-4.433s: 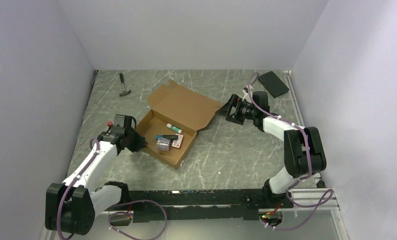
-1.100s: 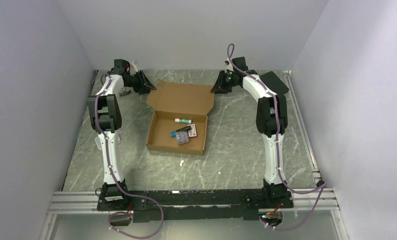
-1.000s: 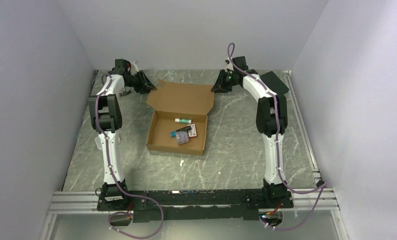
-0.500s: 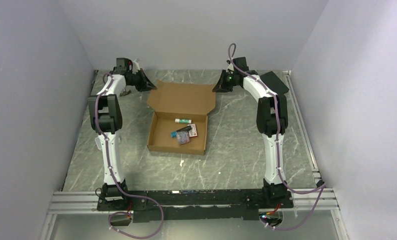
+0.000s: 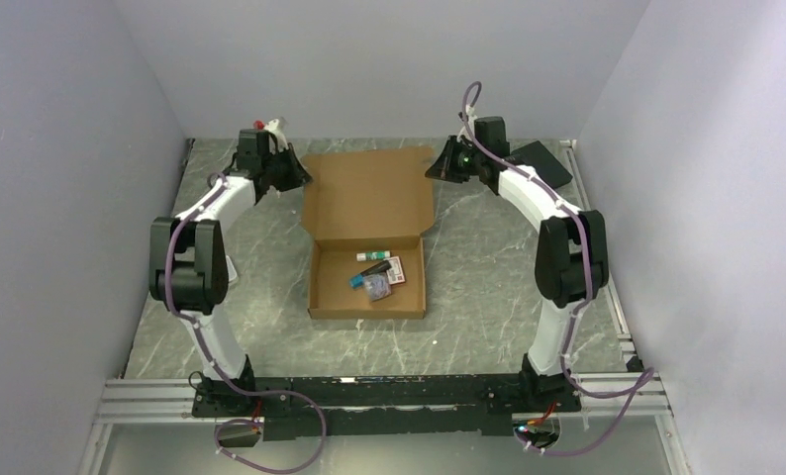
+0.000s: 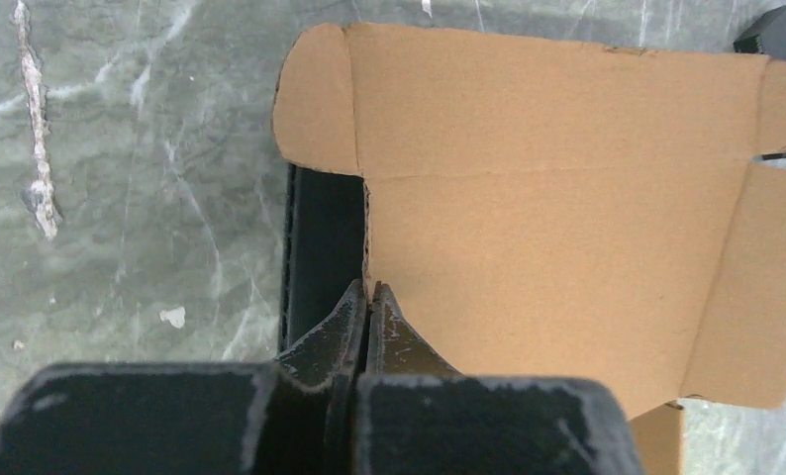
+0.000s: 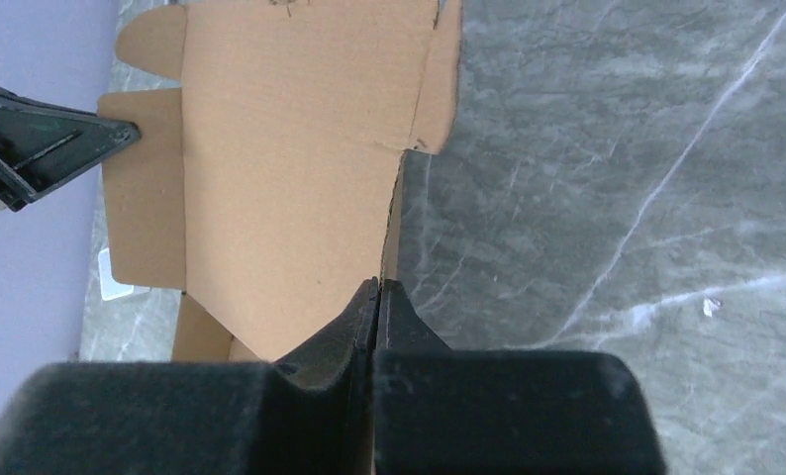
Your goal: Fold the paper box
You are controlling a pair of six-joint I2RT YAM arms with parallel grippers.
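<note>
Box (image 5: 369,213) sits on the counter (image 5: 488,297), left of the black box (image 5: 542,163) and reaching nearer the arm bases than it does. Lid (image 5: 369,193) is lifted off the counter; how steep, cannot tell.

Left pincer (image 6: 369,293) is clamped thin on the lid's left edge, on the side away from the black box. Right pincer (image 7: 379,287) is clamped the same way on the right edge, just left of the black box. Each bites only a sliver of cardboard.

Risks, as judged:
- Shallow bite — the edge may slip out or crease as the lid swings over.
- Arms out of step would twist the lid and skew the tray (image 5: 319,287), which looks light enough to drag or tip.
- Ear tabs (image 6: 315,99) may land outside the tray walls instead of tucking in.
- Loose items (image 5: 377,277) in the tray, well nearer than the black box, may foul the front flap.

Heading: the long axis runs near to far. The tray is at the near end, mouth up. The lid is at the far end, level with the black box — inner face toward the arms, tuck flap outermost.
</note>
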